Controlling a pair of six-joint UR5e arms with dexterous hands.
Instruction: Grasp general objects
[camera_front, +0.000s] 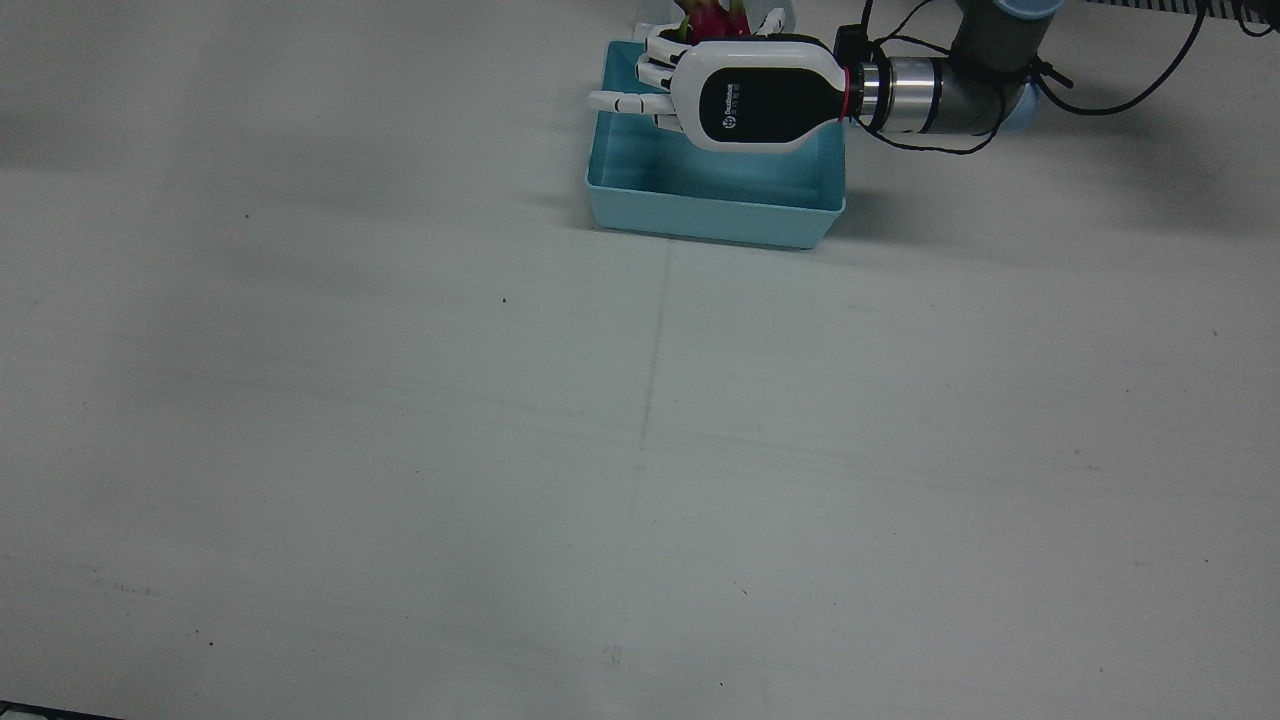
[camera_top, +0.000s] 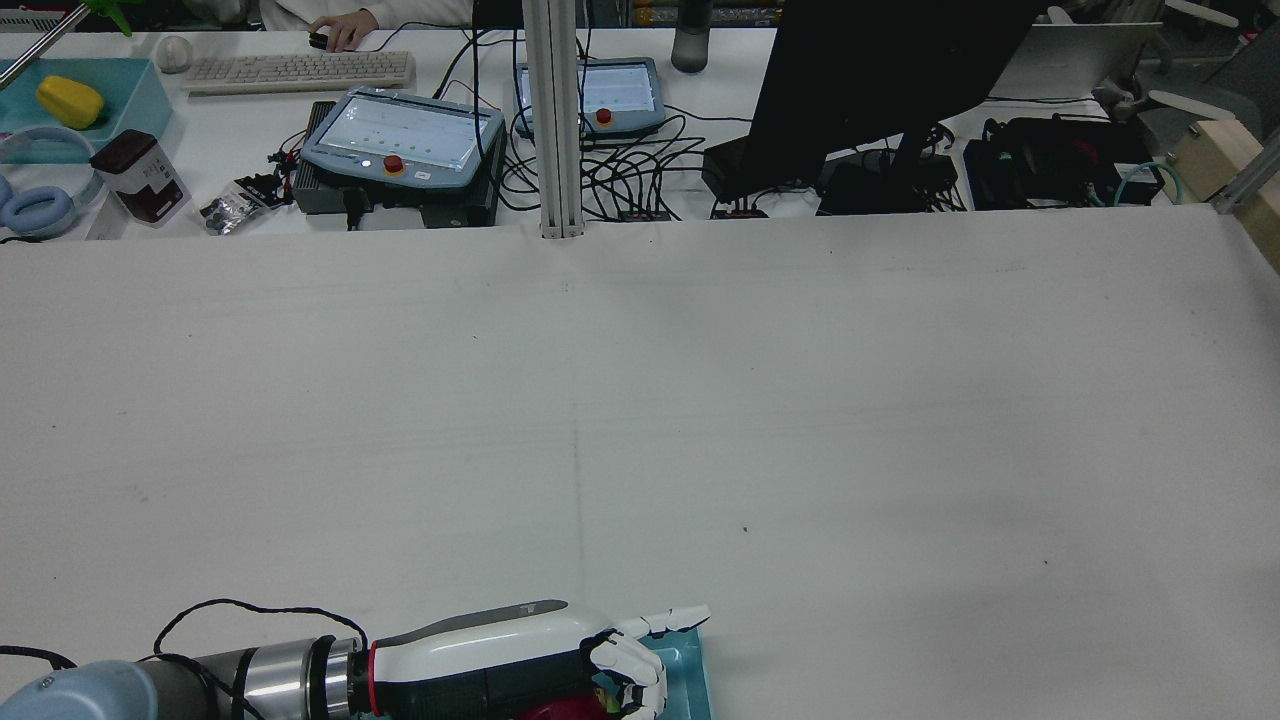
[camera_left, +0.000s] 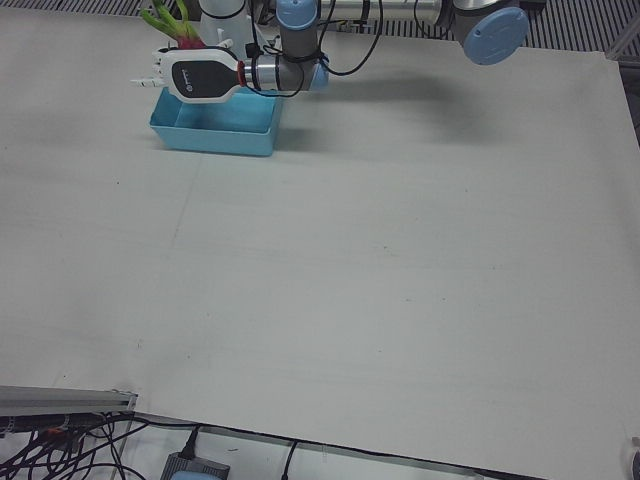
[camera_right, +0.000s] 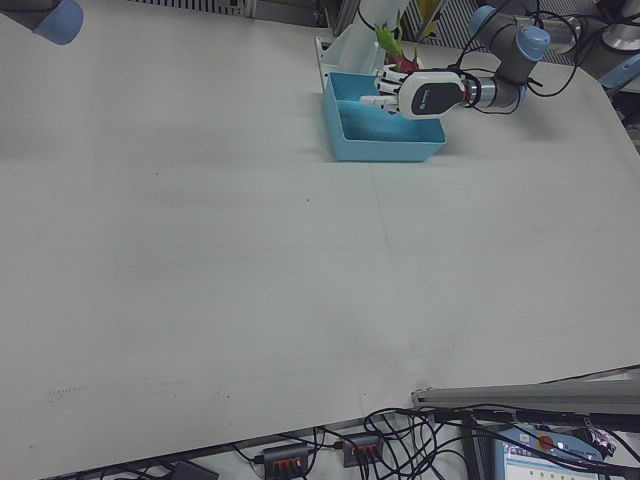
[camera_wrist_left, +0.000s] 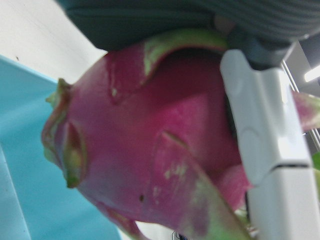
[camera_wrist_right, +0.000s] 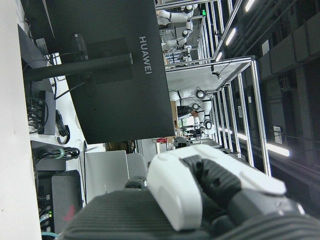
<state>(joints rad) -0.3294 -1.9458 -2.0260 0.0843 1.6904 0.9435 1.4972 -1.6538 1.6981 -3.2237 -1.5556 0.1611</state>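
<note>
My left hand (camera_front: 745, 95) hovers over the far side of a light blue bin (camera_front: 710, 215) at the table's robot-side edge. Its fingers curl around a magenta dragon fruit with green scales (camera_front: 712, 18). The left hand view shows the fruit (camera_wrist_left: 150, 150) close up, with a white finger (camera_wrist_left: 265, 150) pressed on it and the bin's blue floor (camera_wrist_left: 30, 175) below. The hand (camera_top: 520, 660) and fruit (camera_top: 560, 712) also show at the bottom of the rear view. My right hand (camera_wrist_right: 200, 200) shows only in its own view, facing the monitor; its pose is unclear.
A white container (camera_right: 345, 45) stands just behind the bin. Beyond the table's far edge are a black monitor (camera_top: 880, 80), teach pendants (camera_top: 400, 135), a keyboard (camera_top: 300, 70) and cables. The white tabletop (camera_front: 600, 450) spreads wide in front of the bin.
</note>
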